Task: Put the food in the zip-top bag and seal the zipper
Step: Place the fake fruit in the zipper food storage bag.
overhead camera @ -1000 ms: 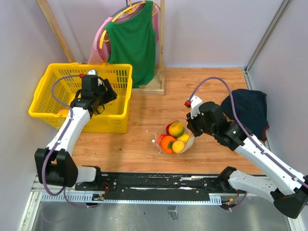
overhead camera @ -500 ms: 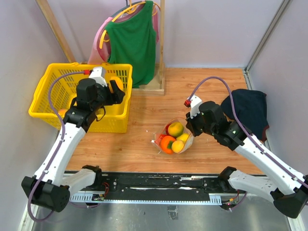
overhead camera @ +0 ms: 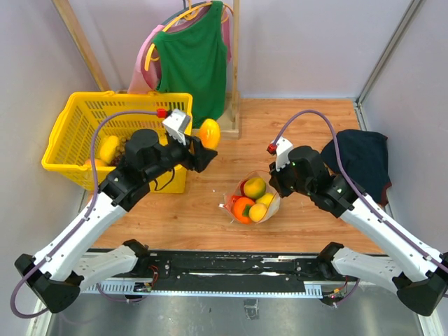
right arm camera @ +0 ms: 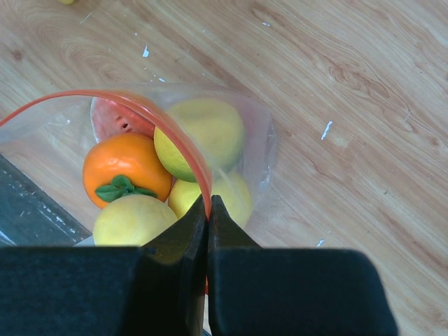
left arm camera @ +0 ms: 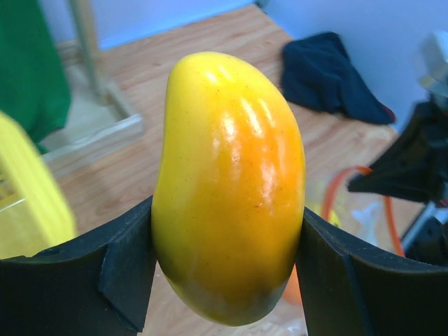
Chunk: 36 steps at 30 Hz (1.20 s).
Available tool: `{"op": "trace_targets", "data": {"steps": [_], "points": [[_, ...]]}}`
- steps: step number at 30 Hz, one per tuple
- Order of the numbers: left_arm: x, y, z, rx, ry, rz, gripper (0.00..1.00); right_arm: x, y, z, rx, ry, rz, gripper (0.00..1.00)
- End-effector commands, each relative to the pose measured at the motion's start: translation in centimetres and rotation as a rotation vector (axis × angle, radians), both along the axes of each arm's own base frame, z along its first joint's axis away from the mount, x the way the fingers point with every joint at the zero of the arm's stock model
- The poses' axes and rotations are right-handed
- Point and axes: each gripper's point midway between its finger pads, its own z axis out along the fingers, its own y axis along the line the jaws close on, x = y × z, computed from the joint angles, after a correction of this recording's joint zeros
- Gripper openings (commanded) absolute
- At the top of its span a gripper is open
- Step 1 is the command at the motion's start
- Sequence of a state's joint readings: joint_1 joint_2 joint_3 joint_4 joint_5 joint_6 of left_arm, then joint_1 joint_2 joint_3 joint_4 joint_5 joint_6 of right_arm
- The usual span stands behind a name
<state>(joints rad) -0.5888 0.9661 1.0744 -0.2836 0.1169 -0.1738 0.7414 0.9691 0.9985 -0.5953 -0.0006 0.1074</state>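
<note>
Left tool [overhead camera: 206, 138] is clamped on a yellow-orange mango [left arm camera: 227, 189], one pad on each long flank, the fruit standing on end between them. It hangs above the bench between the yellow basket [overhead camera: 61, 133] at the left edge and the zip-top bag [right arm camera: 262, 140], which sits mid-bench, a little toward the near edge.

Right tool [right arm camera: 208, 231] is pinched tight on the bag's rim, jaws together over the zipper [right arm camera: 84, 92]. The strip arcs away from the pinch, so the mouth stands open. Already inside are an orange [right arm camera: 126, 168], a red slice [right arm camera: 112, 117] and several yellow pieces, packed close together. More food [overhead camera: 108, 148] lies in the basket.

Handling, as we judge it:
- The mango is glossy and looks like hard, hollow plastic, so it is probably light but slick.
- Its sides curve, so the flat pads bear on small patches and it could pivot or squirt out.
- The hold across the waist looks best.
- The bag is thin, limp film that would slump shut if let go.
- The zipper strip is its only stiff part, so that is where to take hold.
- Little room is left near the mouth, so we expect the mango to sit high.
- That would crowd the strip when it is time to press it closed.

A navy cloth [overhead camera: 360, 157] lies at the right edge, well apart from the bag.
</note>
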Motion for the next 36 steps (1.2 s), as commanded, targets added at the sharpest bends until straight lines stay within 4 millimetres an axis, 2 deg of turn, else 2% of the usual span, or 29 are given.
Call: {"op": "trace_targets", "data": {"steps": [1, 5, 8, 11, 15, 21, 27, 32, 36], "points": [[-2.4, -3.9, 1.2, -0.009, -0.111, -0.170, 0.33, 0.3, 1.2, 2.0, 0.061, -0.034, 0.013, 0.01], [-5.2, -7.8, 0.7, -0.011, -0.162, -0.314, 0.32, 0.3, 1.2, 2.2, 0.063, -0.035, 0.014, 0.01], [-6.8, -10.5, -0.5, -0.016, -0.170, -0.415, 0.32, 0.3, 1.2, 2.2, 0.065, -0.036, 0.013, 0.01], [-8.4, -12.4, -1.8, -0.019, -0.178, -0.492, 0.32, 0.3, 1.1, 2.3, 0.067, -0.040, 0.012, 0.01], [-9.8, -13.8, -3.4, -0.004, -0.198, -0.548, 0.32, 0.3, 1.1, 2.3, 0.065, -0.040, 0.011, 0.01], [-11.1, -14.9, -5.9, 0.030, -0.198, -0.604, 0.32, 0.2, 1.0, 2.3, 0.066, -0.043, 0.011, 0.01], [-11.0, -14.5, -8.9, 0.107, -0.172, -0.591, 0.35, 0.2, 1.0, 2.3, 0.065, -0.044, 0.011, 0.01], [-10.6, -14.0, -11.2, 0.186, -0.140, -0.571, 0.47, 0.2, 1.0, 2.2, 0.066, -0.041, 0.011, 0.01], [-10.0, -13.5, -11.8, 0.228, -0.138, -0.538, 0.60, 0.2, 0.9, 2.2, 0.065, -0.042, 0.009, 0.01]]}}
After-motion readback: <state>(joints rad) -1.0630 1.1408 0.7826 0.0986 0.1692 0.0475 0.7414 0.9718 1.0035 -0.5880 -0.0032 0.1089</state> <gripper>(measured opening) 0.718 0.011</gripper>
